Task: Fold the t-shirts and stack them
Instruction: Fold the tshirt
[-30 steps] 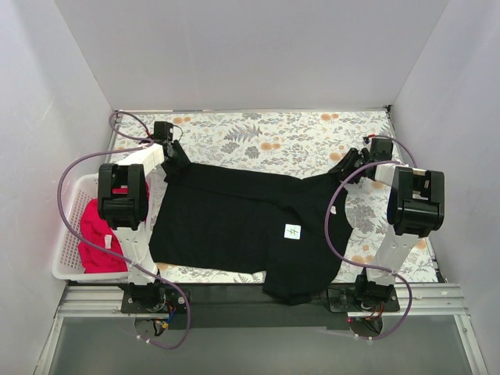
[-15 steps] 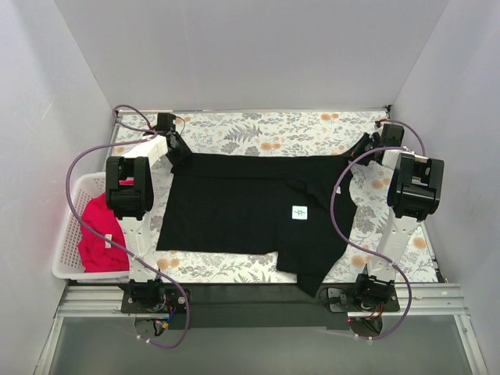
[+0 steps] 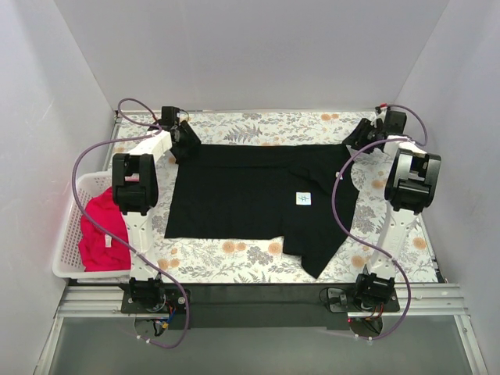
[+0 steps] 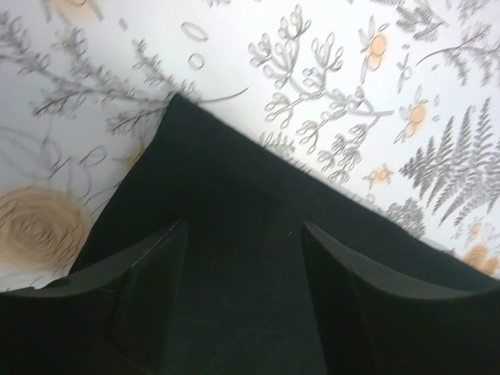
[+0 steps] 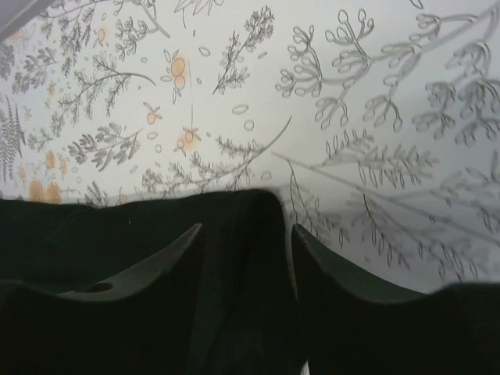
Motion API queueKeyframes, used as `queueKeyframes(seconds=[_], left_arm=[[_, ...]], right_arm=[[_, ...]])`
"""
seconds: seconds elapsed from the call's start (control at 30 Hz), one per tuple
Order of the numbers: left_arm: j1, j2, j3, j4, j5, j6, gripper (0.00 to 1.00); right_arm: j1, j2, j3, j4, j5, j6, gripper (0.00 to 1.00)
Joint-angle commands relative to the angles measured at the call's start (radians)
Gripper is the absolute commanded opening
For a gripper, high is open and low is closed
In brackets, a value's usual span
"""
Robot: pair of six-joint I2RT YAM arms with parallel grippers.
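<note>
shirt 1: plain black cloth short-sleeved t-shirt (image 3: 242, 195), spread flat between my two claws. Its far edge runs from one claw to the other, and one lobe trails toward my bases on the right claw's side.
label: small white neck label (image 3: 304, 199), face up on the shirt, nearer my right claw than my left.
left claw: my left claw (image 3: 186, 143) sits over the shirt's far-left corner. Fingers (image 4: 148, 266) apart, black cloth flat under the gap, corner tip just past the fingertips.
right claw: my right claw (image 3: 361, 134) sits over the far-right corner. Fingers (image 5: 148, 273) apart, and a fold of cloth lies under the gap.
contact: can't tell if either claw touches the cloth.
shirt 2: bright red-pink cloth t-shirt (image 3: 98, 234), bunched in the white plastic lattice basket (image 3: 66, 258), back toward my base and outboard of the left claw, well apart.
surface: floral-print table cover (image 3: 258, 125), showing just beyond both claws.
</note>
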Motion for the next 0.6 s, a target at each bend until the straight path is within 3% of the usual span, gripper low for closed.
queueKeyframes(seconds=[0.0, 0.13, 0.3, 0.43, 0.57], left_arm=[[-0.007, -0.154, -0.041, -0.049, -0.077, 0.036, 0.61], [-0.027, -0.353, -0.140, -0.058, -0.128, 0.056, 0.67], [-0.089, -0.563, -0.329, -0.069, -0.184, 0.084, 0.70], [-0.136, -0.768, -0.539, -0.049, -0.249, 0.128, 0.70], [-0.159, -0.916, -0.711, -0.032, -0.299, 0.147, 0.77]], right_arm=[[0.025, -0.208, -0.059, -0.066, 0.104, -0.132, 0.57], [0.108, -0.399, -0.203, -0.103, 0.257, -0.206, 0.59], [0.295, -0.610, -0.396, -0.126, 0.447, -0.239, 0.56], [0.424, -0.684, -0.513, -0.143, 0.545, -0.271, 0.58], [0.643, -0.694, -0.562, -0.154, 0.806, -0.421, 0.65]])
